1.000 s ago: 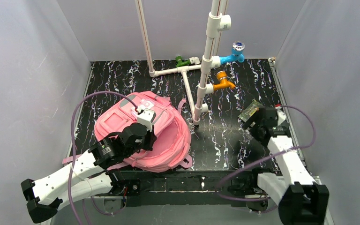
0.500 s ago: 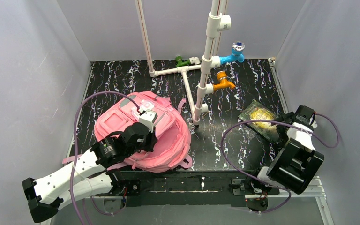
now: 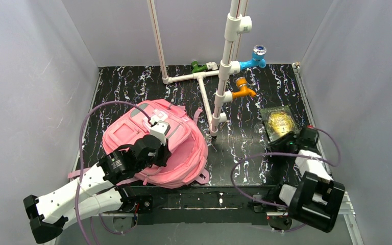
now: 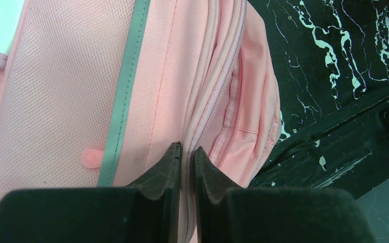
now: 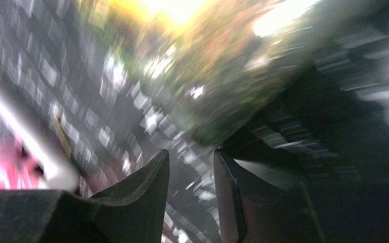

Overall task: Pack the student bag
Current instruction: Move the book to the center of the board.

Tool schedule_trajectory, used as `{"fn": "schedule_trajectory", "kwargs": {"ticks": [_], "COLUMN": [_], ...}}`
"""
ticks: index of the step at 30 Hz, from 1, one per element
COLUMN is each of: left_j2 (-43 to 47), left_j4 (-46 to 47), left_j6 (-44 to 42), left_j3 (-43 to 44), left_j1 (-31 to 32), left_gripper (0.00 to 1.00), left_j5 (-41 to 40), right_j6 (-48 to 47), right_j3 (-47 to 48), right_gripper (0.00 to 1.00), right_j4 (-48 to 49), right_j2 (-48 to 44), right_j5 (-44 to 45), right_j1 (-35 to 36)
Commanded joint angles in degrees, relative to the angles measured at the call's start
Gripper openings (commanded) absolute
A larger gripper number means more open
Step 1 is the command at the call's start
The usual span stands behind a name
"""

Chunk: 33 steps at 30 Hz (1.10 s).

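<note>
Currently the left fingers (image 4: 168, 164) pinch the zip seam (image 4: 202, 111) of the bag (image 3: 184, 145), on the worktop (image 3: 127, 84) left of the pipes (image 3: 219, 97); pulling may drag it rather than unzip it. Right of the pipes, I cannot tell whether the right fingers (image 5: 149, 177) grip the book (image 3: 279, 122); a shallow hold may drop it.

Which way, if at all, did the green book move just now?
Yes. The green book has turned from askew to square with the table edge, ending slightly nearer the orange pipe fitting.

Left: filled by student bag (image 3: 188, 148).
Middle: white pipe frame (image 3: 224, 76) upright, between bag and book (image 3: 279, 121).
Front centre: bare table (image 3: 229, 142) strip, passable.
</note>
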<state>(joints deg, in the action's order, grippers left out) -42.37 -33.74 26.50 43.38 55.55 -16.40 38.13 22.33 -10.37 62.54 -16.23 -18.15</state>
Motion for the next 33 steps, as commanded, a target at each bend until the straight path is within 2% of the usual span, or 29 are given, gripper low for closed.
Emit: {"fn": "schedule_trajectory", "kwargs": {"ticks": [1, 3, 6, 7, 9, 13, 16, 18, 22, 27, 29, 31, 33], "left_j2": [-0.5, -0.9, -1.1, -1.1, -0.8, 0.2, 1.6, 3.0, 6.5, 8.4, 8.3, 8.5, 9.2], "left_j4": [-2.5, -2.6, -2.9, -3.0, -3.2, -4.2, -5.9, -7.1, -9.0, -9.2, -9.2, -9.2, -9.1], "left_j6": [1.4, 1.3, 1.9, 2.3, 3.0, 4.7, 5.7, 6.3, 7.2, 8.1, 8.1, 8.1, 8.3], "left_j3": [-0.3, 0.4, 1.1, 1.3, 1.4, 1.3, 1.6, 1.9, 2.3, 2.6, 3.2, 3.8, 4.2], "left_j1": [-0.3, -0.3, -0.3, -0.3, -0.3, -0.2, -0.3, -0.3, -0.2, -0.3, -0.3, -0.3, -0.3], "left_gripper": [0.08, 0.08, 0.09, 0.13, 0.18, 0.35, 0.47, 0.53, 0.60, 0.65, 0.72, 0.77, 0.78], "left_j5": [1.0, 1.1, 1.4, 1.7, 2.5, 4.3, 6.8, 8.2, 11.1, 17.2, 19.8, 20.7, 20.3], "right_j6": [-1.7, -5.4, -7.9, -8.0, -7.7, -9.1, -13.7, -16.5, -19.5, -23.8, -25.5, -27.1, -26.4], "right_j3": [2.6, 6.6, 12.4, 14.0, 16.9, 24.5, 31.5, 35.9, 44.4, 50.8, 52.6, 54.2, 54.0], "right_gripper": [0.47, 0.53, 0.73, 0.82, 0.89, 0.91, 0.98, 0.98, 0.98, 0.98, 0.98, 0.98, 0.98], "right_j4": [-0.9, -7.6, -12.5, -12.9, -12.5, -10.1, -9.2, -9.7, -11.4, -11.1, -12.0, -13.1, -14.2], "right_j2": [-1.0, -1.4, -2.5, -2.2, 0.2, 9.2, 17.0, 23.2, 35.3, 45.4, 48.3, 51.5, 53.1], "right_j5": [-7.5, -3.5, 6.3, 9.4, 11.1, 10.5, 20.4, 25.2, 27.7, 26.8, 26.2, 21.7, 15.9], "right_j1": [16.5, 17.5, 16.5, 15.8, 13.0, 6.7, 6.1, 5.1, 3.9, 3.9, 3.8, 3.7, 3.9]}}
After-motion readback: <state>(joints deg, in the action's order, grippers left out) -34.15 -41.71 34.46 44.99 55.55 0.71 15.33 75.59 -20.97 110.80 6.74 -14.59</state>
